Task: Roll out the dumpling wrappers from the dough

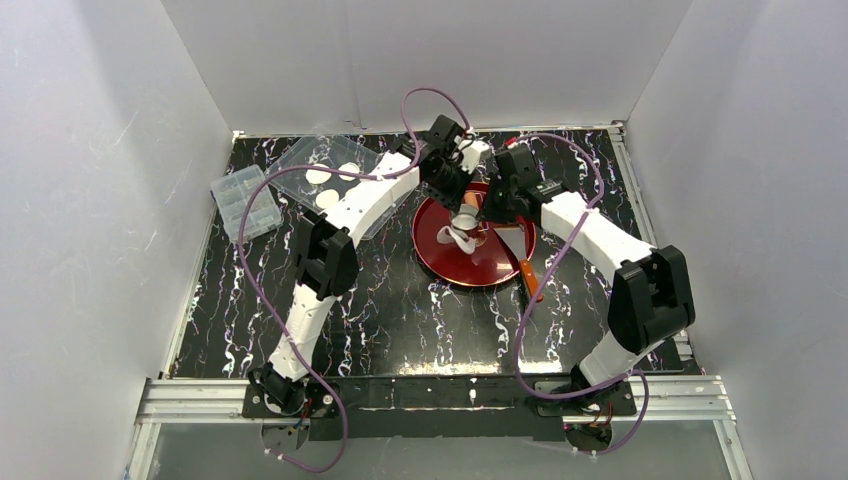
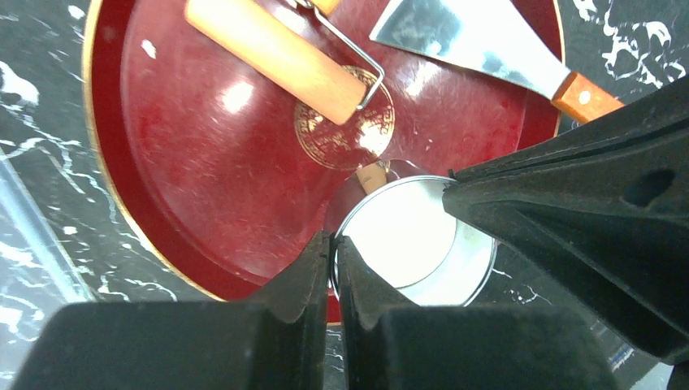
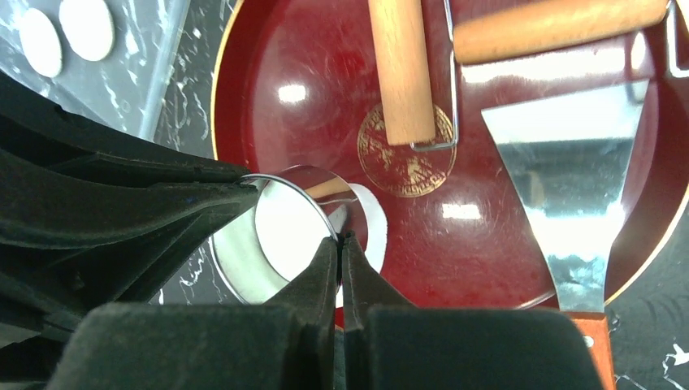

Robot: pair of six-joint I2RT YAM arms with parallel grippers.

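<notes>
Red plate [image 1: 445,265] lies under both claws from above: left claw [image 1: 462,205] and right claw [image 1: 488,208] meet over white dough [image 1: 458,243]. Left wrist: its claw pinches the metal ring [image 2: 469,264] by the rim (dough inside, just ahead). Right wrist: that claw nips the opposite rim; dumpling wrappers [image 3: 85,28] lie far up-left in a clear box [image 3: 114,93].

We've got the right gripper [image 3: 340,244] pinched tight on the metal ring's [image 3: 317,185] rim, and the left gripper [image 3: 242,188] clamps the opposite rim. White dough [image 3: 284,231] fills the ring, a crescent showing on the red plate [image 3: 276,122]. Rolling pin [image 3: 402,69] and spatula [image 3: 569,171] lie beyond. Three dumpling wrappers [image 3: 85,27] sit top left.
</notes>
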